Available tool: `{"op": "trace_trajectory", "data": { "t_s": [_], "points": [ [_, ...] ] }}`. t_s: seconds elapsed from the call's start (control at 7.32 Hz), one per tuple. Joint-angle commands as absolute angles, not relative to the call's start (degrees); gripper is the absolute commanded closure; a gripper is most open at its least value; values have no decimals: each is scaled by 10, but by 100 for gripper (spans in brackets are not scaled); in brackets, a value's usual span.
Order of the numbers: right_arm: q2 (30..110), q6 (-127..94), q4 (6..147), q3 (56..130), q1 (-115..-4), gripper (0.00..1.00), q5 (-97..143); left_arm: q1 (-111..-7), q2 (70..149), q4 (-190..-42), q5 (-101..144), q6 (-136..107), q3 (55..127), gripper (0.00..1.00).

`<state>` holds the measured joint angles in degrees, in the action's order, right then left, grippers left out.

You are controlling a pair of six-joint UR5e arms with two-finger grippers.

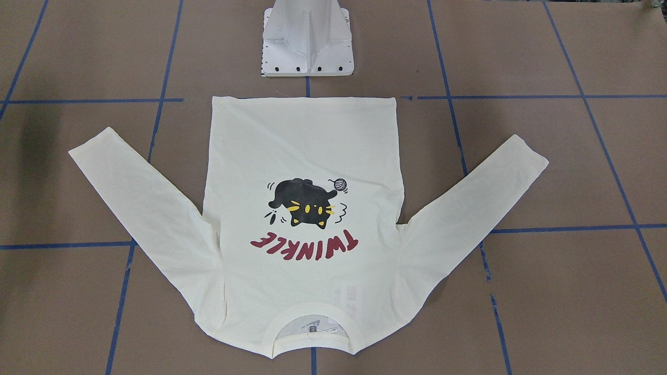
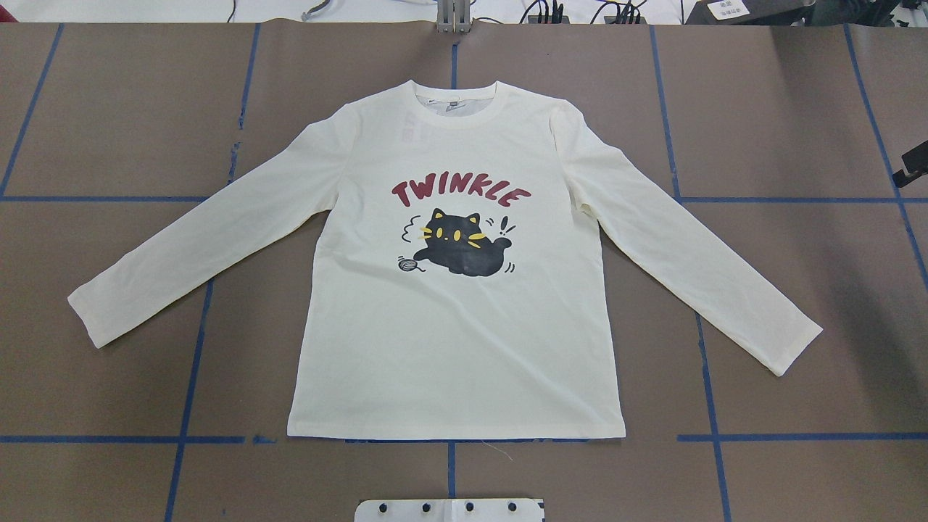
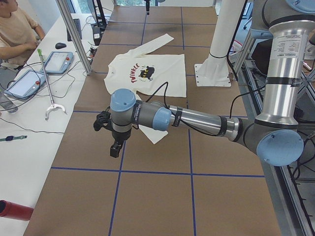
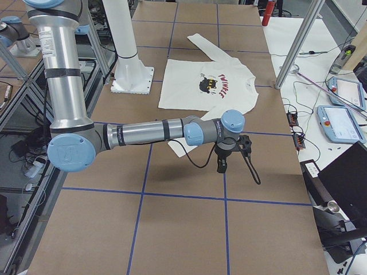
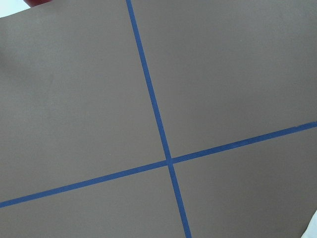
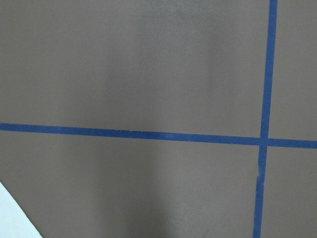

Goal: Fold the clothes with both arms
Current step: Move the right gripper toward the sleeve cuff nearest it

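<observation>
Now the left arm's black two-finger hand (image 3: 114,149) hangs pointing down above bare surface, lower left in the left side view. Its fingers are wide apart. The right arm's black hand (image 4: 221,165) hangs likewise, mid-frame in the right side view, its fingers equally wide apart. The cream long-sleeved T-shirt with a black cat print (image 2: 464,341) lies flat at the overhead frame's centre, sleeves spread on the brown, blue-taped surface (image 2: 109,109). A pinch that catches only the top layer, or uneven pulls, would likely bunch it. Open room surrounds the sleeves; the white pedestal base (image 1: 307,47) stands near the hem.
</observation>
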<state>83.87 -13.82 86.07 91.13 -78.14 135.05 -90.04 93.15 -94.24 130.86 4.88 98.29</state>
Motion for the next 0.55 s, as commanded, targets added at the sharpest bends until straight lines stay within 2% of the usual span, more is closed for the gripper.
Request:
{"op": "trace_trajectory", "data": {
  "t_s": [0.0,0.41],
  "points": [
    [840,-138,860,912,-781,0,1351,-895,932,-937,1310,50,997,0],
    [841,-138,840,909,-781,0,1349,-882,931,-933,1307,44,1005,0]
  ]
}}
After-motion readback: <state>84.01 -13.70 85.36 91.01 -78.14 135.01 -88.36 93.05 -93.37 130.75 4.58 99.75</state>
